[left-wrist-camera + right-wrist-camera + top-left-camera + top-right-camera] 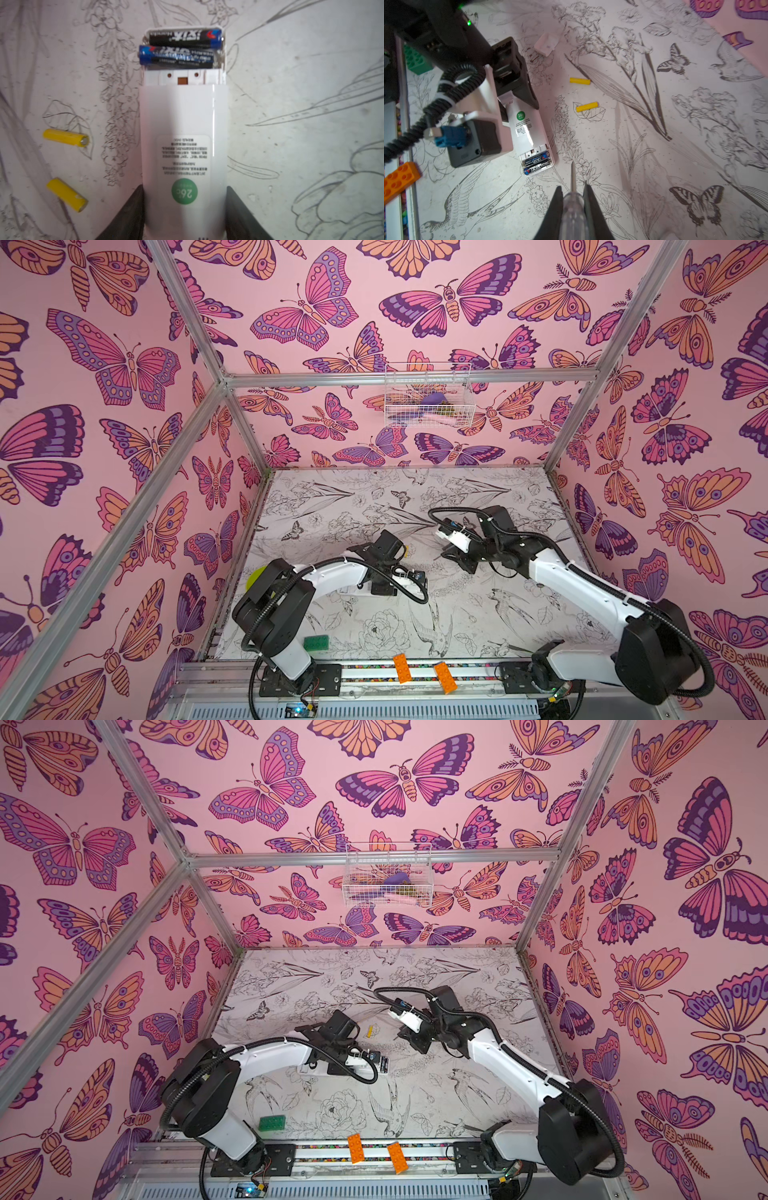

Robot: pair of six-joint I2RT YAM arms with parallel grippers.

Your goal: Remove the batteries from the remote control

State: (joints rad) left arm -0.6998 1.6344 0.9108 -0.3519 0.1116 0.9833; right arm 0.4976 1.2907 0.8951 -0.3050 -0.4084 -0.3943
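Left end effector (184, 191) grips remote (182, 116); black batteries (176, 56) crosswise — seated

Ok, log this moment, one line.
left gripper: grips remote; right gripper: grips screwdriver; black batteries: in remote; yellow batteries: on table

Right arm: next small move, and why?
Probably nudge the clear-handled screwdriver, shut in the right gripper, toward the open compartment of the white remote to pry out the black batteries. Both sit inside, two yellow batteries lie on the table, and the left gripper clamps the remote.
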